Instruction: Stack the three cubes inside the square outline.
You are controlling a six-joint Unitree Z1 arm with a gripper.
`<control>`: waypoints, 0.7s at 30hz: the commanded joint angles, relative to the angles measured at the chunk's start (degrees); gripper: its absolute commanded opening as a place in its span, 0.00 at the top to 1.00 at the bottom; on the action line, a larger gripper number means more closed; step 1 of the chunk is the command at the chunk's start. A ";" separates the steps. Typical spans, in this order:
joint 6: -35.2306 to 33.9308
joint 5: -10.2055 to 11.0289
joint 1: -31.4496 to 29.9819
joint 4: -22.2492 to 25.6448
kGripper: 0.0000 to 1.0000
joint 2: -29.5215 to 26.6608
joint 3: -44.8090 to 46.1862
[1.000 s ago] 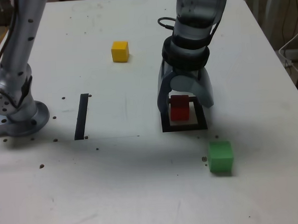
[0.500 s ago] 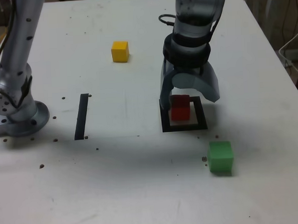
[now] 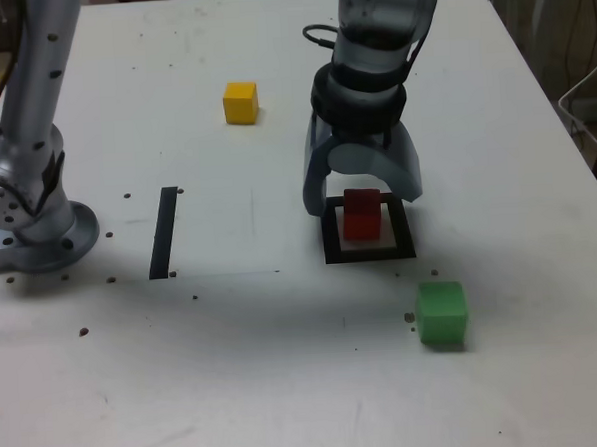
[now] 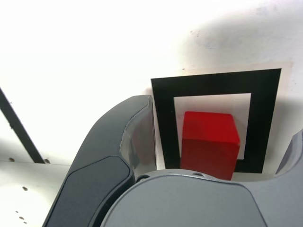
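We see our hand [image 3: 362,195] spread wide and holding nothing, above the red cube [image 3: 361,213] sitting inside the square outline [image 3: 370,252] at centre-right of the exterior view, presumably as the stack's base.

Red cube [image 3: 361,214], yellow cube [image 3: 240,102], green cube [image 3: 442,313]; black square outline [image 3: 370,253] with white centre; white table [image 3: 286,364]; grey gripper [image 3: 363,194].

Red cube [image 3: 361,213] sits inside the square outline [image 3: 370,251], the tool [image 3: 363,185] spread wide above it
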 commanded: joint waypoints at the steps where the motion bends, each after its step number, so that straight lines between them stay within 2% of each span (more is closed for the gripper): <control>1: -0.01 0.05 -0.27 1.13 0.01 -1.63 0.00; 8: 2.64 0.87 2.38 2.41 0.01 -6.47 1.96; 16: 9.49 3.05 12.06 4.39 0.01 -11.02 3.53; 21: 12.82 5.41 18.25 4.66 0.01 -12.86 4.34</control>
